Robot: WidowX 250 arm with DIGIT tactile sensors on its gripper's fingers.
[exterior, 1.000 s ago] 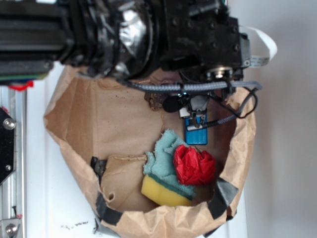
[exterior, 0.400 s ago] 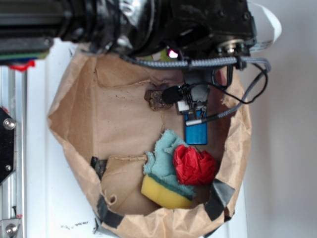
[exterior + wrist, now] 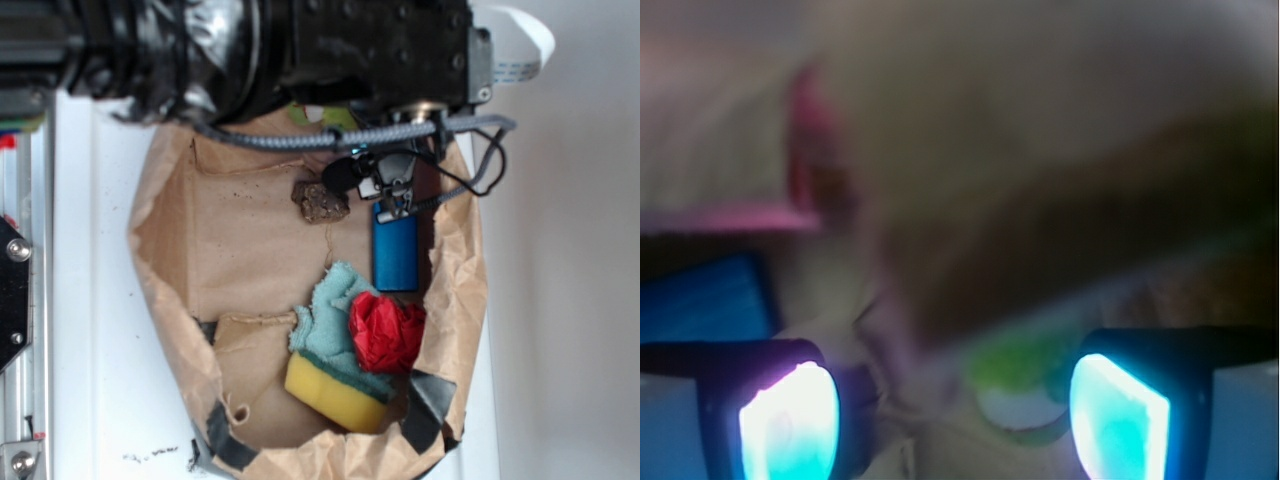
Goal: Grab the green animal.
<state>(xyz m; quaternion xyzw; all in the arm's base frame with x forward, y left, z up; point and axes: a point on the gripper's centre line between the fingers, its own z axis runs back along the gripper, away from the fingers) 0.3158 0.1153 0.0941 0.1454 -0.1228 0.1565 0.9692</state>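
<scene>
your exterior view bright and even, mildly soft, wrist view heavily blurred, fingertips (image 3: 790,420) glaring cyan, overexposed

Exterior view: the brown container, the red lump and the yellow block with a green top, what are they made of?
The brown container looks like matte kraft paper: creased walls, rolled rim. The red lump seems crumpled soft fabric, though paper isn't ruled out. The yellow block with a green top looks like foam sponge, dull and porous.

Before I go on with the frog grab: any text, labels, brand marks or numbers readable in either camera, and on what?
None can be read in either view.
Blue block: plain face, no print visible.
White ribbon cable: no legible marking.
Black arm housing: only screws and glare show.
Wrist view: heavily blurred; the gripper pads glow cyan, open, with a green patch between them, no lettering.
</scene>
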